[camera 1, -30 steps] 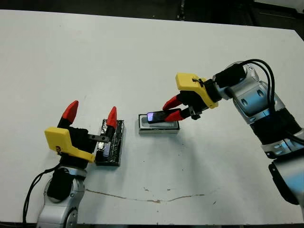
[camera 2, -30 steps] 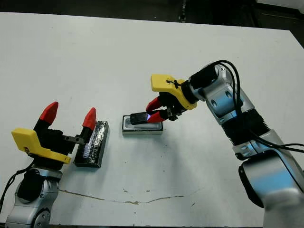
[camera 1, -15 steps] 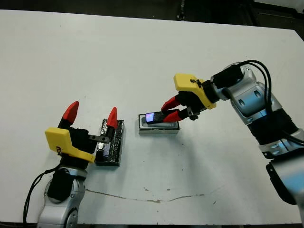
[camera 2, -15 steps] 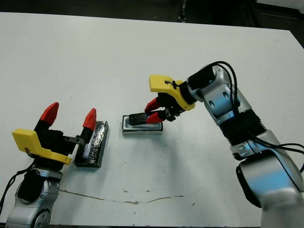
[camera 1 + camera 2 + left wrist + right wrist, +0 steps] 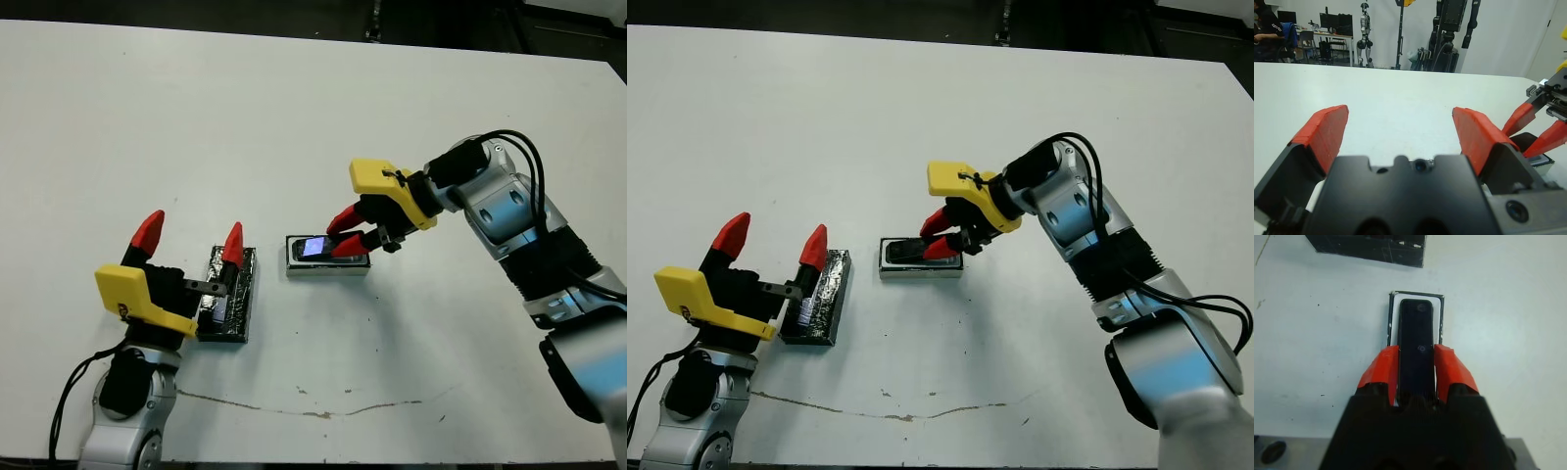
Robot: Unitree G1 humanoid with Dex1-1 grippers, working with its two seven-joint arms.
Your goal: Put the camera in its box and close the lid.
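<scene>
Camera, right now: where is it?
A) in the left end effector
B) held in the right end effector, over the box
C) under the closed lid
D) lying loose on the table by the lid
B: the right end effector grips the camera by its long sides, lined up over the box; the lid lies apart.

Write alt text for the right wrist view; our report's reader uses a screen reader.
The right gripper holds the black camera between its red fingers, lined up over the white-lined box on the white table. The black lid lies beyond it.
</scene>
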